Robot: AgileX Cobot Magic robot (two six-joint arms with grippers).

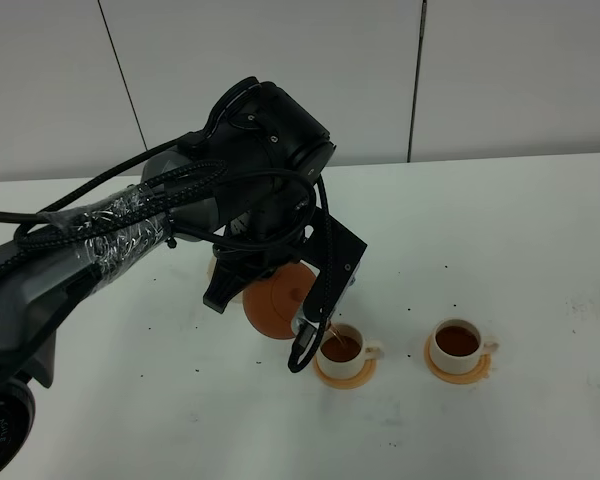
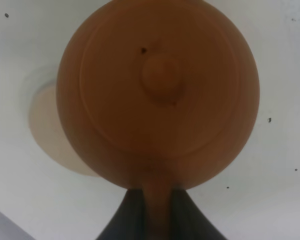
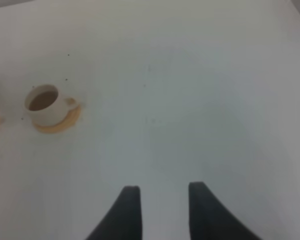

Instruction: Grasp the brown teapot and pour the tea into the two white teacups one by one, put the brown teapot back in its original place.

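My left gripper [image 2: 155, 210] pinched handle of squat reddish-brown clay teapot [image 1: 277, 300], probably. Spout tilted over near white teacup [image 1: 342, 348], just beyond fingertips. Cream coaster [image 2: 52, 135] lay behind pot. Right gripper [image 3: 160, 205] spread, idle.

Most of the frame is filled by the brown teapot [image 2: 157, 95], seen from the lid side as a large, blurred, round reddish-brown form. A rounded knob [image 2: 161, 80] is seen at the centre of its lid, with a small dark speck up and to its left. At the lower middle of the frame the teapot's handle [image 2: 157, 210] is clamped between the two dark fingers [image 2: 127, 217] of the left gripper [image 2: 157, 220]. At the left of the frame a flat cream coaster [image 2: 52, 135] is partly hidden behind the teapot's edge. The rest is taken up by a white table [image 2: 275, 190], on which a few tiny dark specks are scattered at the right.
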